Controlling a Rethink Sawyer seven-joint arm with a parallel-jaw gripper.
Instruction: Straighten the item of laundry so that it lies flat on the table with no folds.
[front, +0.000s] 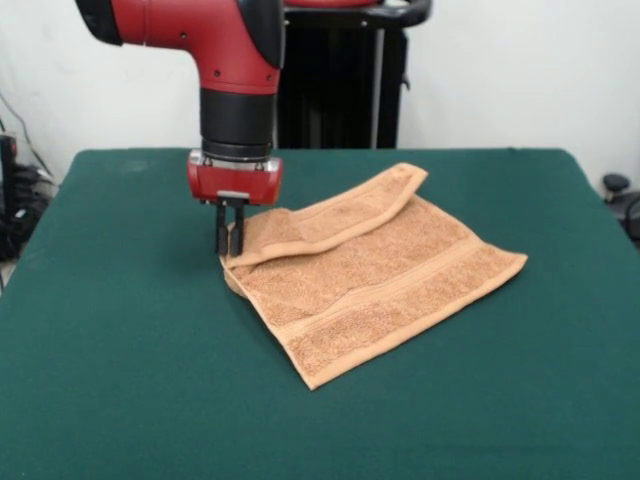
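The gripper (230, 250), fingers nearly closed pinching the towel (375, 275) corner beneath it, risks dragging both layers together across the table (120, 350), leaving the folded strip beside it doubled over.

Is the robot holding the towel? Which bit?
Yes, the tool appears pinched shut on the towel, at the corner of its folded-over flap.

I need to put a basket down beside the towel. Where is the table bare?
Bare green table lies along the near edge and both sides of the towel. It is crowded at the towel's folded corner, where the gripper stands.
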